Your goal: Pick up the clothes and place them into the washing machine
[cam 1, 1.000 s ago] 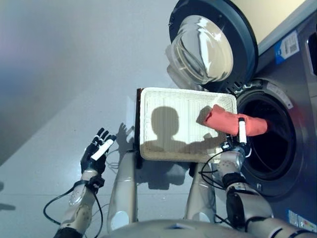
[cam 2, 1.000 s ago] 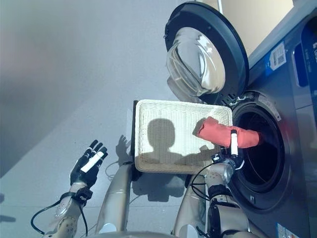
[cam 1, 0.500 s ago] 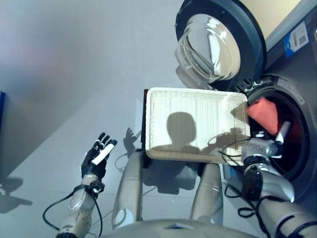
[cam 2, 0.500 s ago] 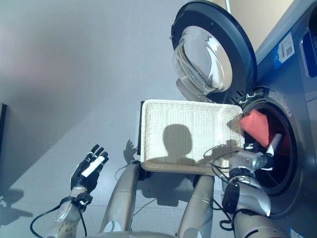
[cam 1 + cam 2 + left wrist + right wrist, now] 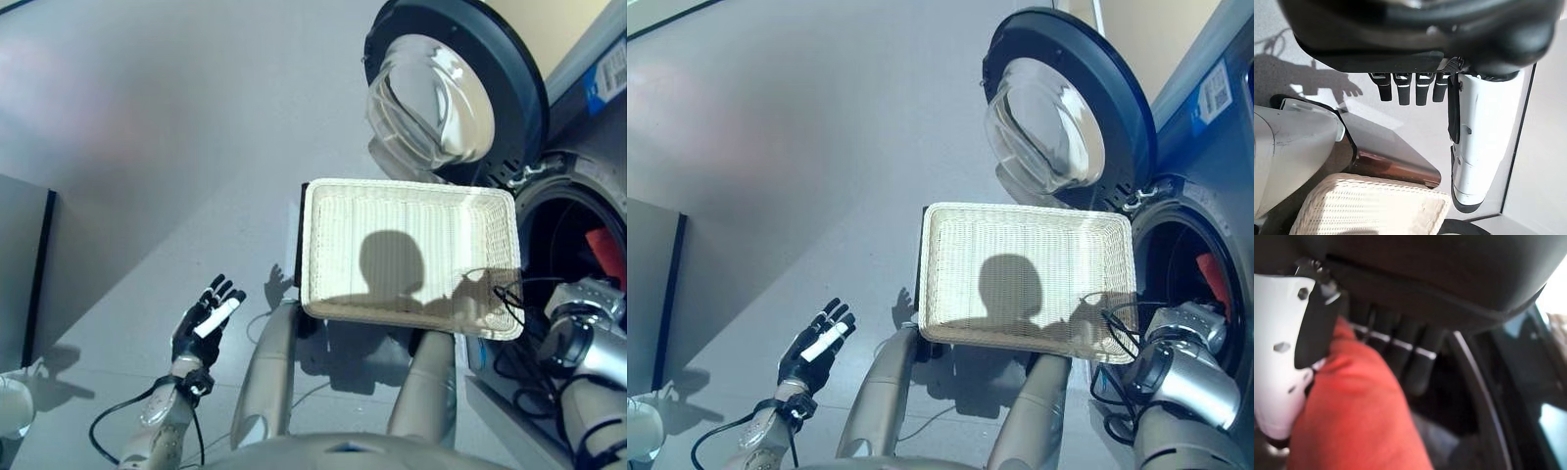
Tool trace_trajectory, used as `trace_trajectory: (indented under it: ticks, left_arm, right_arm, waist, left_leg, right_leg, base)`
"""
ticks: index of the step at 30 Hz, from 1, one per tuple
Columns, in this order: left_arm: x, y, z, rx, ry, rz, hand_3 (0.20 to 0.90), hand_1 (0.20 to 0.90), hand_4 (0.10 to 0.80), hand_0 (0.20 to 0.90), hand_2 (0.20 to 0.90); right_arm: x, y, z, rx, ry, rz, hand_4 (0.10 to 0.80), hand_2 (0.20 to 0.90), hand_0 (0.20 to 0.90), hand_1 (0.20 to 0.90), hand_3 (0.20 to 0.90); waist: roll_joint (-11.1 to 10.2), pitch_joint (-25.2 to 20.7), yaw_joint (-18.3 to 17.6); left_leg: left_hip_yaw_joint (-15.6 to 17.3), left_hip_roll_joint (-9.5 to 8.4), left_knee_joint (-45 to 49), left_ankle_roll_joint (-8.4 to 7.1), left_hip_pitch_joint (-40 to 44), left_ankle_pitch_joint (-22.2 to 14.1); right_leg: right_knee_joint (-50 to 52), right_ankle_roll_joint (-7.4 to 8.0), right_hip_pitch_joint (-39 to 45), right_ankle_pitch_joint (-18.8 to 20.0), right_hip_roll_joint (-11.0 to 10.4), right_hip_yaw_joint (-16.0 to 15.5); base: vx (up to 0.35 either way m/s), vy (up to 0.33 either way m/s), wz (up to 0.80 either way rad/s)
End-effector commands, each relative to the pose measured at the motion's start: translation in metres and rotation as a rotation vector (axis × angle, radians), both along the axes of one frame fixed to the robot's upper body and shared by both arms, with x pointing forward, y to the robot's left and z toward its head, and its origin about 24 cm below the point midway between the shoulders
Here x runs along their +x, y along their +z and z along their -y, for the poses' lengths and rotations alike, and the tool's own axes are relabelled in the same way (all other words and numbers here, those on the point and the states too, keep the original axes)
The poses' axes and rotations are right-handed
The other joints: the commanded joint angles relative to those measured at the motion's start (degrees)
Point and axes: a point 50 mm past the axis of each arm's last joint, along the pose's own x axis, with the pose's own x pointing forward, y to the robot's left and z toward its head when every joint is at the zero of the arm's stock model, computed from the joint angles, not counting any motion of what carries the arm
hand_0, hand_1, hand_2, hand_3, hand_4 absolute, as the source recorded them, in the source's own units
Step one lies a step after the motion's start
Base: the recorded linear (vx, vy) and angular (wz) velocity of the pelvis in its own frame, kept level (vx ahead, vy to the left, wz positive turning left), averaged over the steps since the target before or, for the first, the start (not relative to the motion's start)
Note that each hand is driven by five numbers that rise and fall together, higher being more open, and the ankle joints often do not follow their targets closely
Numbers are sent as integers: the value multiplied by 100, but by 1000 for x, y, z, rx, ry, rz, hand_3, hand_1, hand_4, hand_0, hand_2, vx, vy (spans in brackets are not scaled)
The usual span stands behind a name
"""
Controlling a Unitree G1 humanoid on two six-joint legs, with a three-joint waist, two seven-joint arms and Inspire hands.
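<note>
The right arm reaches into the round opening of the washing machine (image 5: 1176, 284), and in the eye views the hand itself is hidden inside the drum. The right wrist view shows the right hand (image 5: 1400, 352) with its thumb and fingers closed around a red garment (image 5: 1352, 416), the cloth bunched between the white-covered thumb and the row of dark fingers. A patch of the same red cloth shows inside the drum, at the far right of the opening. The washing machine's door (image 5: 446, 88) stands swung fully open, its glass bowl facing out, hinged at the upper left of the opening. A cream wicker basket (image 5: 323, 245) sits directly in front of the machine, its right edge just beside the drum opening; no clothing is visible on its woven bottom, only a shadow. A dark frame shows along the basket's left edge. The left hand (image 5: 204, 321) is held out well to the left of the basket, above the grey floor (image 5: 147, 147), with its fingers straight and spread and nothing in its grasp. A dark panel (image 5: 24, 264) stands at the left edge of the floor.
</note>
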Motion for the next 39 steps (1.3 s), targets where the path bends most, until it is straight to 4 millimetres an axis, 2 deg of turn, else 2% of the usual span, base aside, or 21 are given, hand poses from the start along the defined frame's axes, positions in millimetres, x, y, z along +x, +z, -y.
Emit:
trace_trajectory:
  ticks: [1, 2, 3, 5, 6, 7, 9, 10, 12, 15, 22, 29, 35, 36, 38, 39]
  left_arm:
    - [7, 13, -19, 56, 19, 66, 900, 900, 800, 900, 900]
    - [7, 13, -20, 58, 19, 66, 900, 900, 800, 900, 900]
    - [7, 14, -20, 60, 19, 68, 900, 900, 800, 900, 900]
    - [7, 14, -21, 62, 21, 70, 900, 900, 800, 900, 900]
    - [8, 16, -21, 65, 21, 76, 900, 900, 800, 900, 900]
    - [8, 16, -22, 64, 25, 79, 900, 900, 800, 900, 900]
    - [9, 18, -23, 63, 33, 85, 900, 900, 800, 900, 900]
    - [9, 18, -23, 63, 34, 86, 900, 900, 800, 900, 900]
    - [9, 19, -24, 64, 33, 87, 900, 900, 800, 900, 900]
    - [9, 18, -24, 62, 31, 88, 900, 900, 800, 900, 900]
    - [13, 21, -22, 50, 31, 113, 900, 900, 800, 900, 900]
    - [14, 19, -20, 37, 54, 128, 900, 900, 800, 900, 900]
    - [10, 14, -25, 32, 87, 109, 900, 900, 800, 900, 900]
    - [9, 13, -27, 33, 102, 106, 900, 900, 800, 900, 900]
    - [8, 13, -27, 37, 103, 106, 900, 900, 800, 900, 900]
    - [7, 11, -26, 38, 106, 101, 900, 900, 800, 900, 900]
  right_arm:
    - [-50, 38, 48, -138, -239, -35, 300, 200, 200, 200, 200]
    - [-51, 37, 47, -131, -239, -43, 300, 200, 200, 200, 200]
    - [-50, 36, 46, -126, -237, -50, 300, 200, 200, 200, 200]
    - [-48, 37, 46, -124, -225, -53, 300, 200, 200, 200, 200]
    - [-45, 36, 44, -123, -210, -57, 612, 636, 636, 636, 636]
    - [-42, 36, 42, -120, -200, -57, 800, 900, 900, 900, 900]
    - [-37, 35, 40, -116, -179, -60, 800, 900, 900, 900, 900]
    - [-37, 35, 39, -116, -178, -59, 800, 900, 900, 900, 900]
    - [-34, 36, 38, -117, -164, -65, 800, 900, 900, 900, 900]
    - [-28, 36, 35, -124, -135, -68, 800, 900, 900, 900, 900]
    - [-4, 28, 17, -168, -21, -67, 800, 900, 900, 900, 900]
    - [15, -3, -18, -185, 137, -109, 800, 900, 900, 900, 900]
    - [8, -31, -35, -130, 156, -127, 800, 900, 900, 900, 900]
    - [8, -40, -44, -129, 198, -147, 800, 900, 900, 900, 900]
    - [8, -43, -47, -131, 218, -157, 800, 900, 900, 900, 900]
    - [5, -56, -56, -128, 280, -199, 800, 900, 900, 900, 900]
  waist:
    - [28, -241, -131]
    - [31, -213, -137]
    - [19, -257, -141]
    - [26, -234, -139]
    - [6, -283, -127]
    - [-3, -289, -128]
    - [-10, -255, -124]
    - [-23, -289, -131]
    - [-24, -265, -123]
    - [-39, -287, -111]
    - [-93, -302, -96]
    - [-216, -334, -118]
    - [-365, -402, -172]
    - [-419, -424, -194]
    - [-450, -414, -218]
    - [-520, -462, -219]
  left_leg:
    - [-641, 407, -318, -516, 195, -93]
    - [-614, 417, -324, -499, 148, 5]
    - [-627, 415, -292, -519, 183, -131]
    - [-602, 426, -326, -499, 136, 5]
    - [-624, 421, -302, -522, 173, -127]
    - [-618, 423, -310, -524, 171, -120]
    - [-592, 433, -355, -502, 129, 32]
    - [-612, 427, -327, -524, 174, -103]
    - [-579, 436, -410, -505, 146, 66]
    - [-558, 430, -532, -505, 213, 118]
    - [-478, 417, -1026, -498, 506, 329]
    - [-361, 293, -1695, -472, 1000, 556]
    - [-343, 184, -2181, -462, 1427, 701]
    - [-313, 162, -2365, -463, 1606, 759]
    - [-310, 165, -2467, -466, 1730, 790]
    - [-291, 159, -2653, -474, 1919, 850]
  right_leg:
    - [194, -426, 152, -387, 172, -87]
    - [180, -440, 97, -288, 165, -110]
    - [212, -421, 133, -413, 167, -86]
    - [194, -441, 64, -287, 171, -102]
    - [222, -422, 112, -409, 178, -73]
    - [211, -425, 114, -400, 183, -68]
    - [163, -449, 76, -250, 177, -97]
    - [190, -430, 127, -373, 183, -70]
    - [100, -447, 109, -205, 174, -104]
    - [-39, -438, 206, -129, 168, -122]
    - [-626, -370, 563, 218, 158, -173]
    - [-1524, -226, 1188, 651, 129, -311]
    - [-2293, -143, 1793, 972, 79, -457]
    - [-2534, -112, 1969, 1102, 81, -502]
    - [-2669, -95, 2087, 1170, 80, -515]
    - [-2954, -67, 2307, 1286, 81, -562]
  base:
    - [-93, 23, -2]
    - [0, 5, -4]
    - [-1, 8, -5]
    - [-2, 3, -3]
    - [8, -9, -4]
    - [74, -12, -6]
    - [-52, 11, -2]
    - [0, 0, 0]
    - [-47, 8, -4]
    - [-27, 6, 0]
    - [-2, 13, -3]
    - [5, 23, -2]
    - [60, 15, 0]
    - [72, 7, 3]
    - [81, 3, 2]
    - [113, -3, 3]
